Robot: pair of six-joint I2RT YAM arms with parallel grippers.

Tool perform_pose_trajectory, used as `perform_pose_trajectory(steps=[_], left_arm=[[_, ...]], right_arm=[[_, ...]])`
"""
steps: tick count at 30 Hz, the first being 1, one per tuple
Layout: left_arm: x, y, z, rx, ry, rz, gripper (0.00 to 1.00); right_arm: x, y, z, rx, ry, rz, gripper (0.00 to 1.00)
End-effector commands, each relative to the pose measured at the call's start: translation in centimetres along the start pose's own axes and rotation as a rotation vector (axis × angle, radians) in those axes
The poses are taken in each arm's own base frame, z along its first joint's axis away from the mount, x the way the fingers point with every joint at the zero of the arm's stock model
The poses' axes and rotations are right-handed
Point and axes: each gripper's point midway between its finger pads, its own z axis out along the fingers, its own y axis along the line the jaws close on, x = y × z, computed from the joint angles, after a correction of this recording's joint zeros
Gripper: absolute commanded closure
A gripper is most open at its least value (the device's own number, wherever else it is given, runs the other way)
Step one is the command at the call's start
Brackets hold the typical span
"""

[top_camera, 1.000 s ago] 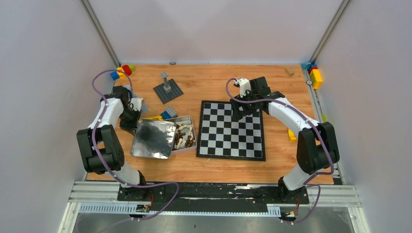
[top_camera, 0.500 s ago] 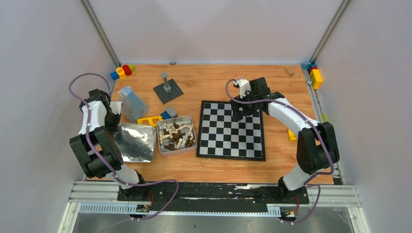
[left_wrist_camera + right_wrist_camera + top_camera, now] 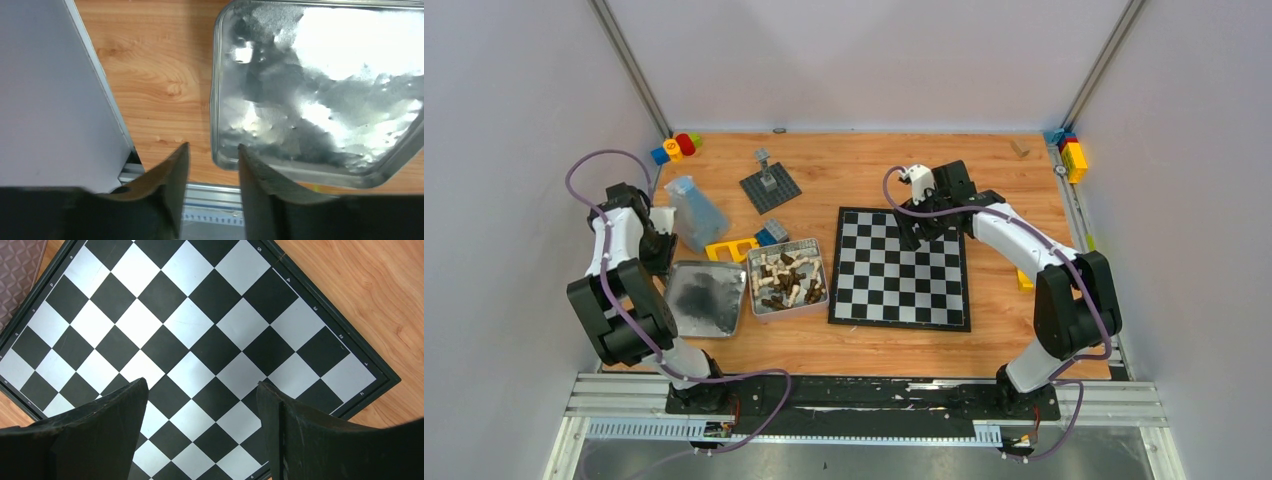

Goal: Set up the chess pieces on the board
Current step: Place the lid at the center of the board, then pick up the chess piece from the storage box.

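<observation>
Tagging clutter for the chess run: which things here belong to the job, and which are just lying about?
Job: chess pieces, the tin holding them, lid beside it, board.
Lying about: baseplate, bricks, bluish clear item near the left arm.

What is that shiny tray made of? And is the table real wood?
The tray looks like thin metal: silvery, glossy, throwing back blurry light patches. The table looks like wood or wood-print laminate: orange-brown with grain lines and a knot; I cannot tell which.
</observation>
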Motion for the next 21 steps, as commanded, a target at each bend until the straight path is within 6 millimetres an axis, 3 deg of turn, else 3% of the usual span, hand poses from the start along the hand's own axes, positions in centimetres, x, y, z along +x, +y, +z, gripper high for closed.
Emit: perform_pose_trajectory(steps=[1, 5, 8, 9, 17, 21], left_arm=[[-1.7, 0.6, -3.3, -0.046, -0.153, 0.003, 0.45], [-2.8, -1.3, -7.1, 0.008, -0.298, 0.037, 0.34], [-4.0, -4.5, -9.2, 0.092, -0.376, 0.117, 0.32], [-4.3, -6.4, -9.7, 0.120, -0.384, 0.173, 0.32], [-6.6, -19.4, -9.7, 0.307, -0.381, 0.572, 0.34], [-7.5, -24.3, -8.6, 0.363, -0.376, 0.707, 0.36]], right_arm=[[-2.3, 0.5, -0.8, -0.011, -0.069, -0.065, 0.19], [-2.8, 0.5, -0.9, -0.011, -0.072, -0.078, 0.20], [-3.0, 0.5, -1.0, -0.010, -0.074, -0.081, 0.20], [-3.0, 0.5, -1.0, -0.010, -0.074, -0.082, 0.20], [-2.6, 0.2, -1.2, 0.008, -0.072, -0.093, 0.20], [-2.4, 0.4, -1.7, 0.013, -0.086, -0.096, 0.20]])
